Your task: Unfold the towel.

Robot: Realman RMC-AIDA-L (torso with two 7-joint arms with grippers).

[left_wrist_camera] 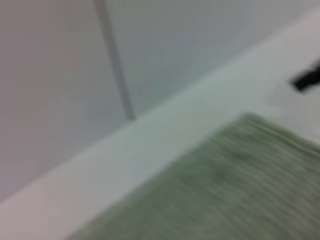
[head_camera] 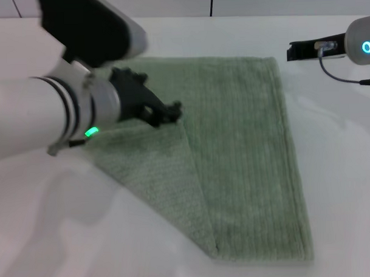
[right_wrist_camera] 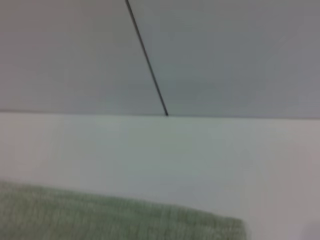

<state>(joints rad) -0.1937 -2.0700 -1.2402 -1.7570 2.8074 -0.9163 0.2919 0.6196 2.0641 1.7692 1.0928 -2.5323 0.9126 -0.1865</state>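
Terry towel [head_camera: 246, 154] lay half-folded; left gripper [head_camera: 172, 111], pinched on its flap, risked slipping; right gripper [head_camera: 300, 50], unreadable, idled far right

the left arm reaches in from the left edge of the head view, its white forearm angled toward the middle, a green light lit on the wrist. its black left gripper [head_camera: 172, 110] sits low at the centre-left, fingers wide open and holding nothing. the right arm stays at the far right, its right gripper [head_camera: 294, 50] pointing left, held level and apart from the other.
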